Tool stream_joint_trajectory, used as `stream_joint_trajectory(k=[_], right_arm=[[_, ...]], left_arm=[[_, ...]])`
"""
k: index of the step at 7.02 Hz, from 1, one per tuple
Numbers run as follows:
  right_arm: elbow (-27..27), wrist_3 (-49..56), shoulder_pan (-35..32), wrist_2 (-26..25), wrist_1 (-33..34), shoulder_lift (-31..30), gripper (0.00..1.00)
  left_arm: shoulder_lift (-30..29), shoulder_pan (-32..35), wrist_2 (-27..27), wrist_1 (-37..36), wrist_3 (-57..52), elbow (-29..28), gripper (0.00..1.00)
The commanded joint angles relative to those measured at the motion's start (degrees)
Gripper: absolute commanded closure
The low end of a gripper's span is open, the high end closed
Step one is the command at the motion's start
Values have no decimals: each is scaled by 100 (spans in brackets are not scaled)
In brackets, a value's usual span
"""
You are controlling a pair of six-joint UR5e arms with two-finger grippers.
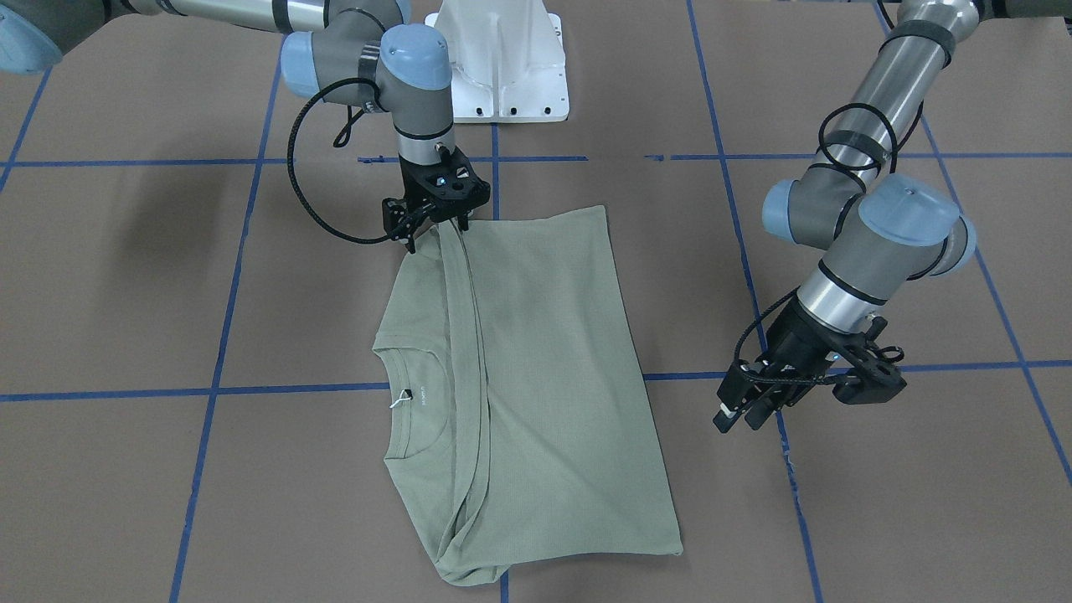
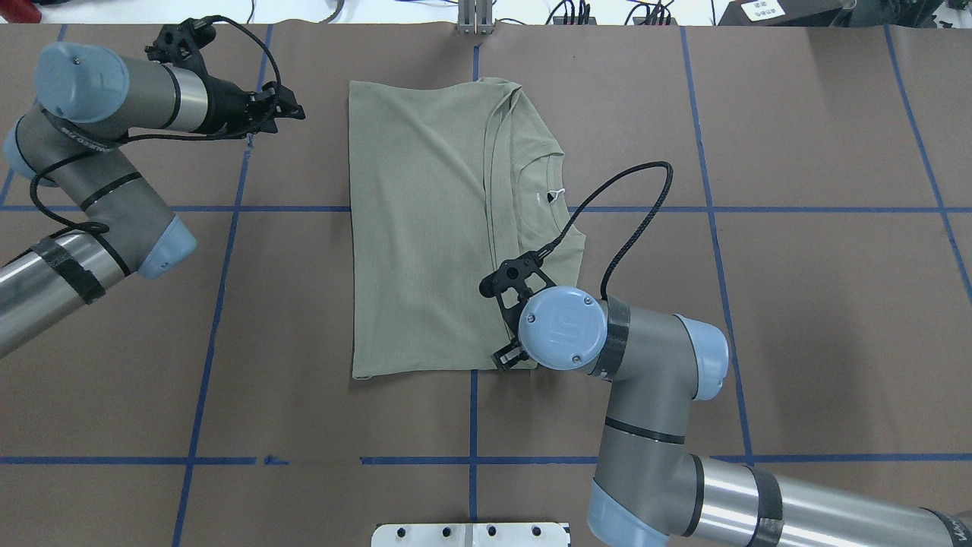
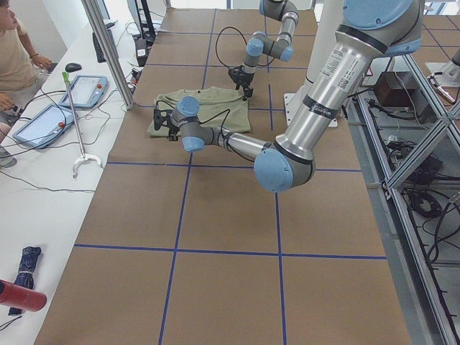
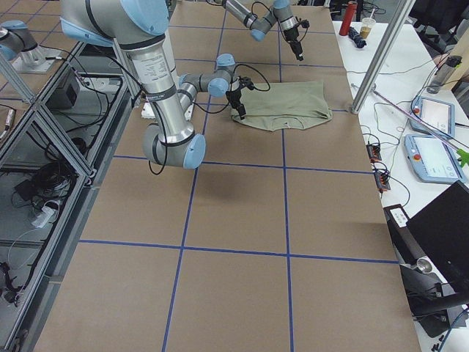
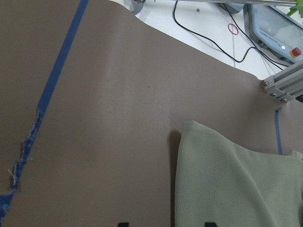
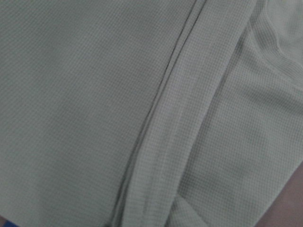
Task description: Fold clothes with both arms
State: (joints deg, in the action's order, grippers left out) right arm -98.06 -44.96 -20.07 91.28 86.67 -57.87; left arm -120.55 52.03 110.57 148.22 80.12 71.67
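Overhead exterior view, biggest thing first: what do you make out?

A brown table cut into squares by blue tape lines, with two arms over it. From the near side the right arm reaches in over the cloth. Out over the far left part, the left arm is bent back on itself.

And the garment?

That green shirt lies flat mid-table, straddling the centre tape line, out in front of the white pedestal. It's folded into a block whose long side runs away from the robot, near to far. Its neckline opens toward the robot's right. A folded-over layer covers the left part, its edge running the length of the block just beside the collar.

What about the business ends?

Well, the right gripper stands straight down on the shirt's near edge, where that folded layer's edge ends, and the cloth rises a little up to it. Its wrist camera shows only knit, close up, so I can't tell whether it's pinching cloth. Meanwhile the left gripper hangs over bare table near the shirt's far left corner, not touching. In its wrist view the fingertips sit apart with nothing between them.

Smallest thing?

Just the white tag string at the collar.
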Motion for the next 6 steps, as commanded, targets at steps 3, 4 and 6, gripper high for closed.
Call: stream_joint_trajectory(k=[3,4,6], right_arm=[[-1232,664,-402,180,-71,-1489,0],[-1259,586,-384,154,-62,-1438,0],[-815,120,-454,136,-9,-730,0]], left_arm=[[5,0,0,-791,4,687,38],[14,0,0,-1125,4,925,38],[40,0,0,-1146,4,998,38]])
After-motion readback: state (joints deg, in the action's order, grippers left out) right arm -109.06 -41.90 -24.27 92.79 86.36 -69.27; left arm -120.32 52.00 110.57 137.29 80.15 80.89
